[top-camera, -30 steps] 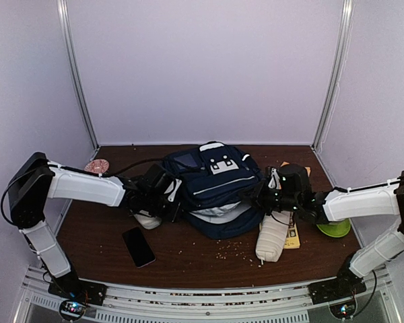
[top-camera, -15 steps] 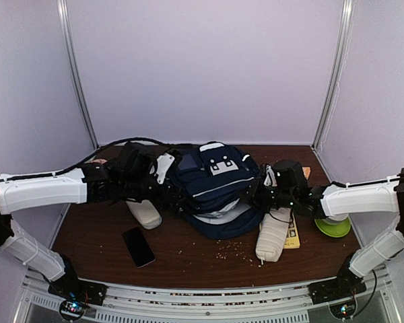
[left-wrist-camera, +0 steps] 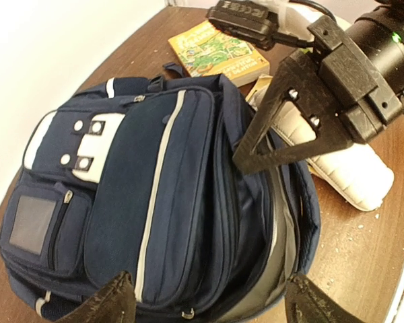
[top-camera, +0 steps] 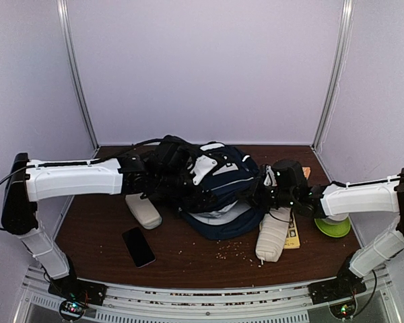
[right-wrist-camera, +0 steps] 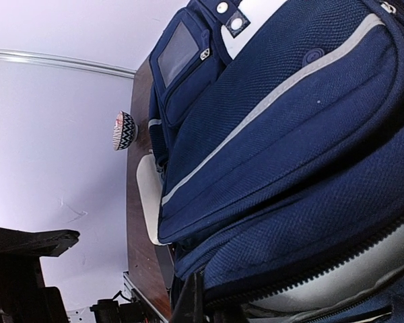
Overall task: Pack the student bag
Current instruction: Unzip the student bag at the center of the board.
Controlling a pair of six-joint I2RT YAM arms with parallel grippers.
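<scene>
The student bag (top-camera: 219, 185) lies in the middle of the table, navy with thin pale stripes and white patches. Seen from the left wrist, the bag (left-wrist-camera: 155, 175) has its main compartment gaping, with the light lining showing. My left gripper (top-camera: 200, 169) hangs above the bag's top face, open and holding nothing; its fingertips (left-wrist-camera: 114, 301) straddle the lower rim of the bag. My right gripper (top-camera: 261, 192) is shut on the bag's right zip edge, and from the left wrist this gripper (left-wrist-camera: 246, 158) shows pinching the flap. In the right wrist view my right gripper (right-wrist-camera: 219, 306) clamps the bag (right-wrist-camera: 289, 155) at its zip.
One cream pouch (top-camera: 273, 235) lies right of the bag on a yellow book (top-camera: 293, 234), another cream pouch (top-camera: 143, 210) on its left. A black phone (top-camera: 139, 246) lies front left, a green plate (top-camera: 333, 227) far right. Crumbs (top-camera: 232, 249) are scattered in front. A patterned bowl (right-wrist-camera: 124, 130) sits back left.
My left arm has swung from the bag's left side up and over the bag, and its jaws have opened. My right gripper stays at the bag's right edge.
</scene>
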